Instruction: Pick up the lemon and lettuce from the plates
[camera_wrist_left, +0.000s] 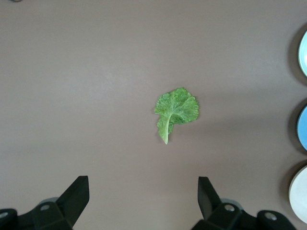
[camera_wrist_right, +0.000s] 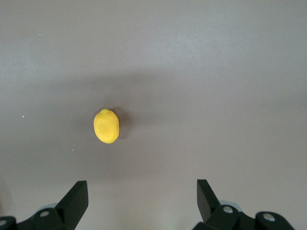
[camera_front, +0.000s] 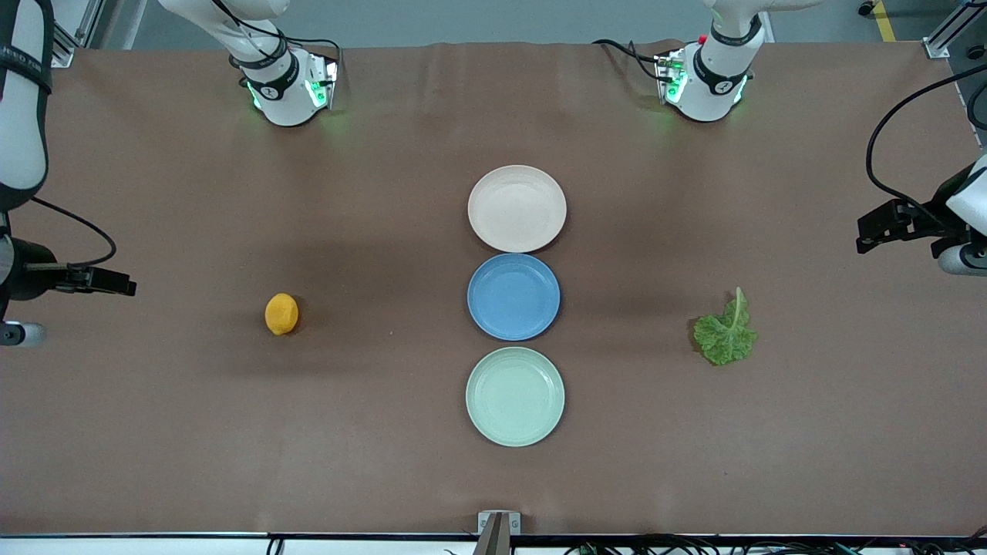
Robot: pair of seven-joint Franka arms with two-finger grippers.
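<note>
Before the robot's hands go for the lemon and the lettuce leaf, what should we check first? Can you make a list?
1. Lemon easy to reach, lying alone on the brown table: ok.
2. Lettuce leaf flat on the table, nothing on it: ok.
3. Right hand open, lemon ahead of it: ok.
4. Left hand open, leaf ahead of it: ok.
5. Food on the white plate or mint plate, as the task says: not ok, both plates are bare.
6. Blue plate clear of both paths: ok.
</note>
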